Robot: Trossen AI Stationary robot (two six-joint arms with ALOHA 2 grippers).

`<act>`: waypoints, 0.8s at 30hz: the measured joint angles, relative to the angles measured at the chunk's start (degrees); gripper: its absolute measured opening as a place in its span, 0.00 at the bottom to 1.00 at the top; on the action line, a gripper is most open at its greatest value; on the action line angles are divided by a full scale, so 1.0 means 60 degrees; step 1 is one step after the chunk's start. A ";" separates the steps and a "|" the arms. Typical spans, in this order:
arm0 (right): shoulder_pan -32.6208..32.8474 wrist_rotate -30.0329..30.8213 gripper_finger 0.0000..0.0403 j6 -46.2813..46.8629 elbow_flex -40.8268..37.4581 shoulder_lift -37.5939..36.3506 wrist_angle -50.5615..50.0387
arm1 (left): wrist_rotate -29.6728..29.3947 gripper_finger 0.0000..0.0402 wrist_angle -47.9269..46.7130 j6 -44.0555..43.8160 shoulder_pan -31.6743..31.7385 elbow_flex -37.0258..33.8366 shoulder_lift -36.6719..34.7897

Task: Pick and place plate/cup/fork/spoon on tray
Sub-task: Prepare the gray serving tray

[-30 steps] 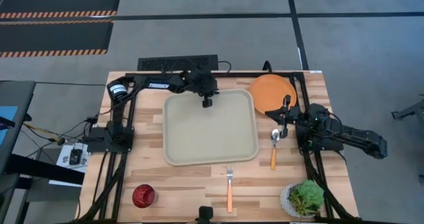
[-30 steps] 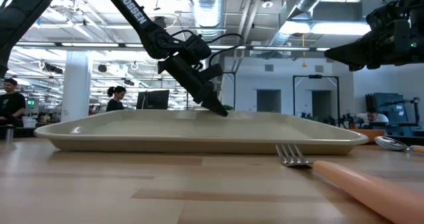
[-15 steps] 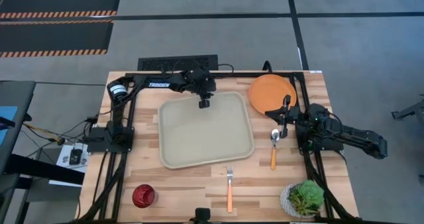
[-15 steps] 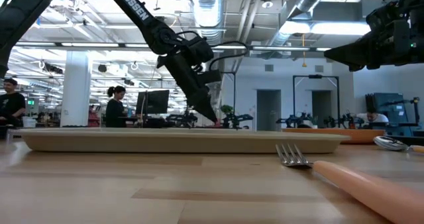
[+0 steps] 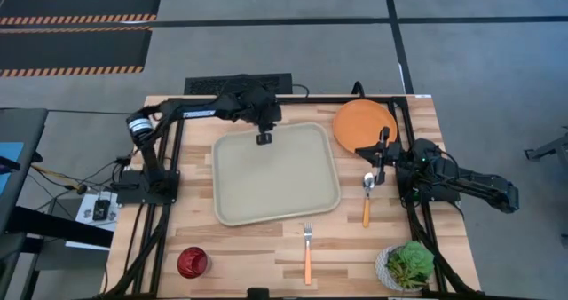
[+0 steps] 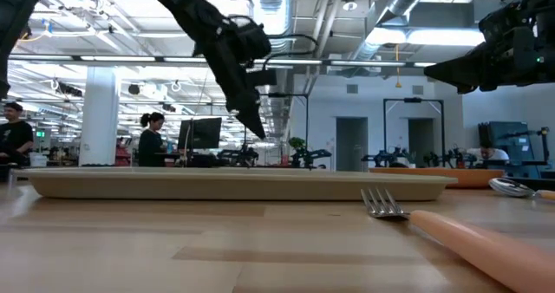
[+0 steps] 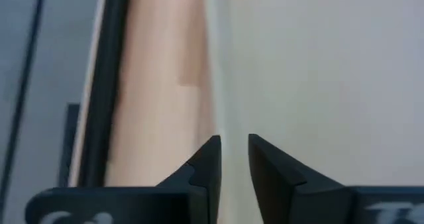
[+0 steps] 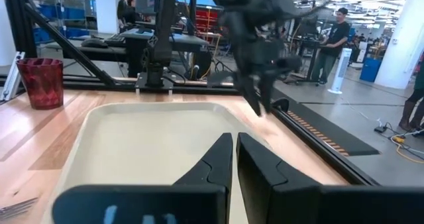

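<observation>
The pale tray lies flat in the middle of the table. My left gripper hangs above the tray's far rim, pointing steeply down, narrowly open with nothing between its fingers. The orange plate lies at the far right. The spoon rests right of the tray and the fork near its front edge. At the near left stands the dark-red cup. My right gripper waits slightly open at the table's right, above the spoon's bowl, pointing level toward the tray.
A white pot with a green plant stands at the near right corner. Black frame rails run along the table's left, far and right sides. People stand in the room beyond the table.
The tray's raised far edge has come down flat, and the tray has slid a little toward the table's left. My left gripper has let go of the far rim, risen clear of it and drawn back toward the far left.
</observation>
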 joint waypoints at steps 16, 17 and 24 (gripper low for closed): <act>0.0000 0.0014 0.12 0.0000 0.0000 -0.0003 0.0003 | -0.1565 0.00 -0.1568 -0.4556 -0.1021 -0.3112 -0.2072; 0.0000 0.0011 0.12 0.0001 0.0000 -0.0003 0.0000 | -0.1973 0.00 -0.1771 -0.4857 -0.0920 -0.3144 -0.2168; -0.0001 0.0011 0.12 0.0002 0.0000 -0.0003 0.0000 | -0.1990 0.12 -0.2389 -0.4879 0.0125 -0.3175 -0.2105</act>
